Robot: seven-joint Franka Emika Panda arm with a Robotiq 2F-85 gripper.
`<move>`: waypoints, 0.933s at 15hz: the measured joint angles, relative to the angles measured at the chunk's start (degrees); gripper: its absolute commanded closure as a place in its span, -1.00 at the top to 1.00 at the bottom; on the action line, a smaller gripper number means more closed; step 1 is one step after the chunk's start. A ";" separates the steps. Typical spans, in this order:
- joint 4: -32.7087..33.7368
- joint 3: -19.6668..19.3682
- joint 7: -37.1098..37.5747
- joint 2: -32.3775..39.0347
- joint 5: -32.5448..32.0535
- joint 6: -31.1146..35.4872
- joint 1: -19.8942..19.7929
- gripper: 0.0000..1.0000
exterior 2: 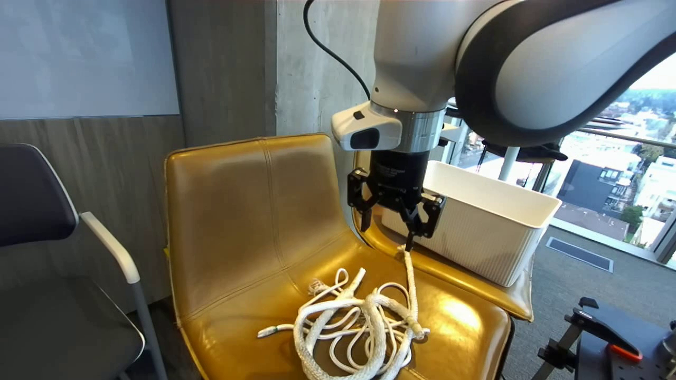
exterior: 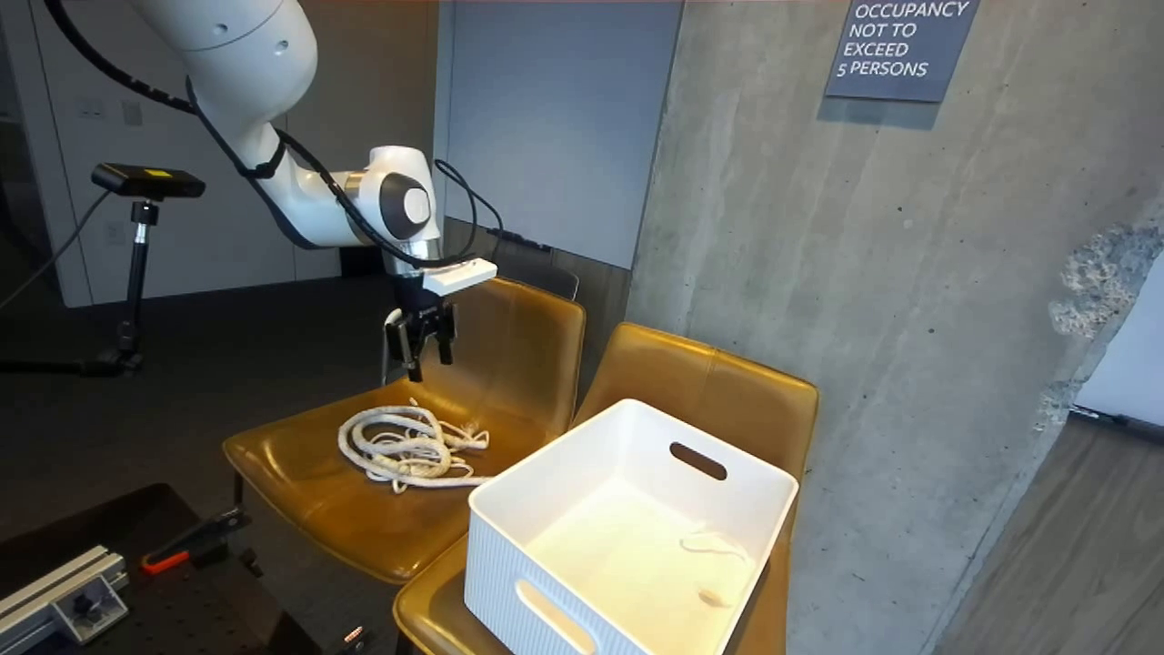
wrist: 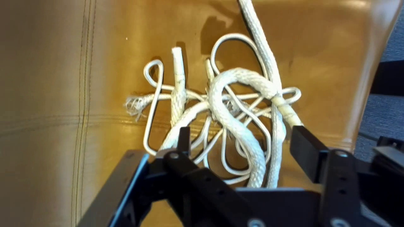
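My gripper hangs pointing down above a loose tangle of white rope on a tan leather chair. Its two black fingers stand well apart and hold nothing. In the wrist view, thick braided rope and thinner white cords lie below and between the fingertips. One frayed end is at the left of the pile; a thick length runs out past the top edge. In an exterior view a rope end overlaps one fingertip of the gripper, but elsewhere they look apart in height.
A white ribbed bin sits on the neighbouring tan chair, with a thin strand inside. A concrete wall rises behind. Also around are a dark chair, a camera on a stand and a black worktable.
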 measured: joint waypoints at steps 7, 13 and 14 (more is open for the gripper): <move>-0.07 -5.88 -11.16 -0.48 2.02 0.14 -12.89 1.00; 4.07 -9.97 -24.88 -1.30 8.85 0.16 -23.79 1.00; 5.51 -10.46 -27.11 -0.59 9.87 0.14 -25.21 1.00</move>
